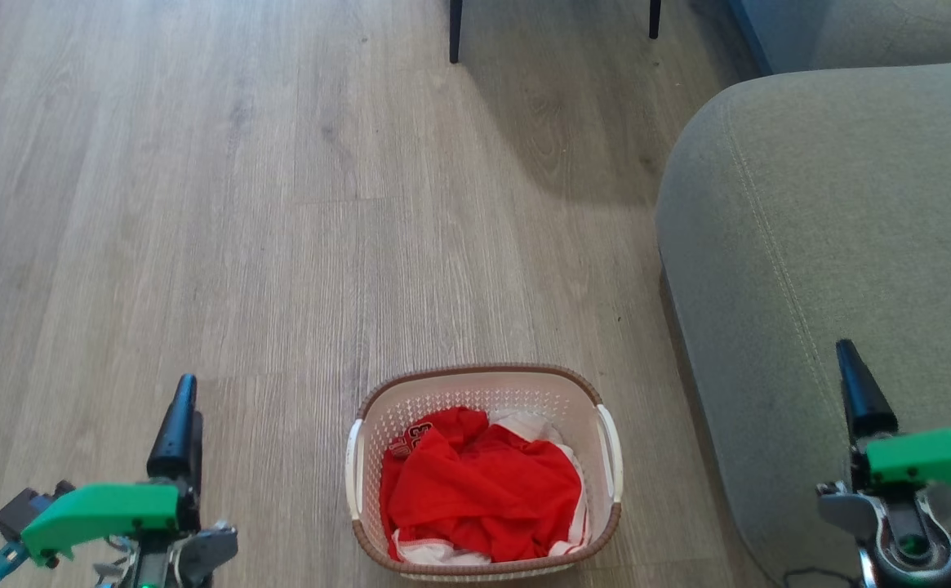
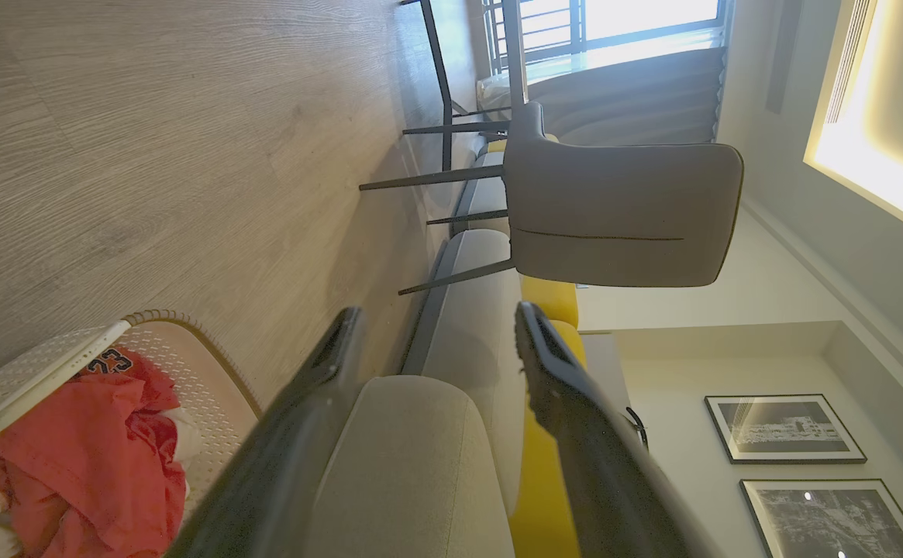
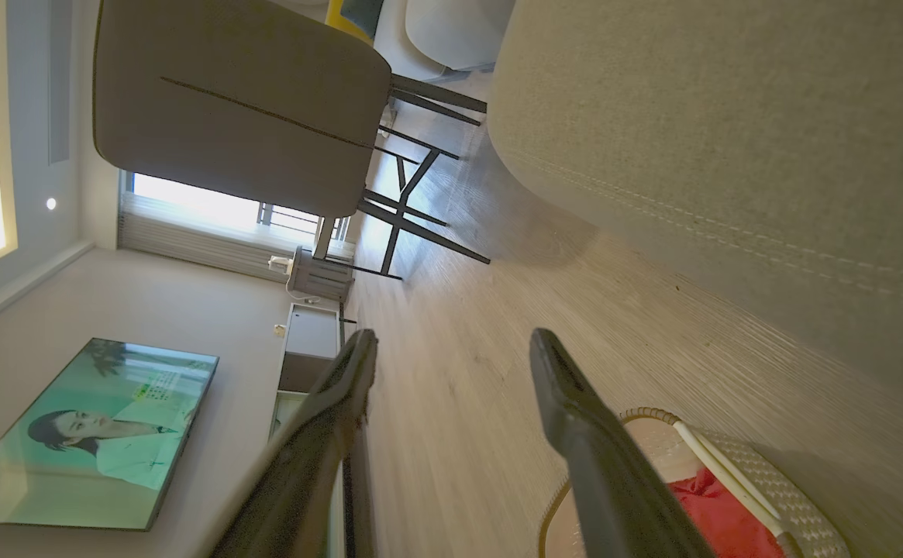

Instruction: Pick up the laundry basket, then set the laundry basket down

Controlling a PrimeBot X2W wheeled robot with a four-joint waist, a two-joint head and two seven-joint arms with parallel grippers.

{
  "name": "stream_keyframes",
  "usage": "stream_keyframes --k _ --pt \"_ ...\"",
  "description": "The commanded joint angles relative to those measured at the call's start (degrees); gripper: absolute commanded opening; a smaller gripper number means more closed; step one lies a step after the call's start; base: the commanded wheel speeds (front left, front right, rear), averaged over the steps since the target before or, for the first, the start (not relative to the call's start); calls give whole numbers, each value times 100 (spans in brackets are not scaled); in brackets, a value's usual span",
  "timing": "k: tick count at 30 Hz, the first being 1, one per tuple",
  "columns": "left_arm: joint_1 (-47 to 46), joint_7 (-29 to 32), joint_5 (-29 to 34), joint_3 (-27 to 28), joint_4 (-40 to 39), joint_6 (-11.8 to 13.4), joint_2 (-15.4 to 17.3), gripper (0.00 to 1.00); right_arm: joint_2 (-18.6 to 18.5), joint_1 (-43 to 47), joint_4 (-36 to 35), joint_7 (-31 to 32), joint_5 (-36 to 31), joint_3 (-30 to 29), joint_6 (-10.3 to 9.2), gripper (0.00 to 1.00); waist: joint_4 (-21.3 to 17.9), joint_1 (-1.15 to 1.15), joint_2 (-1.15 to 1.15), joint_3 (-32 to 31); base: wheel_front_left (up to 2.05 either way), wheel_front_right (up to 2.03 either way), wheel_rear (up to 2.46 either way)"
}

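The laundry basket (image 1: pixel 483 370) stands on the wooden floor, low in the middle of the head view. It is cream-white and perforated, with a brown woven rim and white side handles, and red-and-white clothes (image 1: pixel 475 486) fill it. My left gripper (image 1: pixel 181 408) hangs open to the left of it, and my right gripper (image 1: pixel 859 392) hangs open to the right, in front of the sofa. Neither touches it. The left wrist view has the basket (image 2: pixel 71 349) at its lower left, beside the open left gripper (image 2: pixel 439 314). In the right wrist view the basket (image 3: pixel 769 480) lies lower right of the open right gripper (image 3: pixel 455 339).
A grey sofa (image 1: pixel 834 245) runs along the right, close to the basket's right side. Dark chair legs (image 1: pixel 455 33) stand at the far end of the floor; the grey chair (image 2: pixel 622 217) shows in the left wrist view. A television (image 3: pixel 87 434) hangs on the wall.
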Motion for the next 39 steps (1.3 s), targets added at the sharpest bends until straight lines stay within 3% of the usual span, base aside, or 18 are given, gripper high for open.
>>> stream_keyframes --k 1,14,19,29,39 --pt "-316 -28 51 52 -214 -13 44 100 -43 -289 -228 -39 -55 28 12 100 0 0 0 0 0 0 0" --pt "-433 -246 1018 246 -833 -17 47 100 -195 -484 -779 -257 -1460 408 17 100 34 0 0 21 0 0 0" --pt "-487 -331 1499 232 -1165 108 48 100 -259 -561 -981 -340 -1975 531 18 100 49 0 0 28 0 0 0" --pt "-570 -516 3028 -374 -1783 878 51 100 -389 -679 -1310 -525 -3046 867 22 100 69 0 0 59 0 0 0" --pt "-681 -667 4452 -1186 -1798 1470 53 100 -409 -670 -1319 -676 -3706 1045 25 100 86 0 0 80 0 0 0"
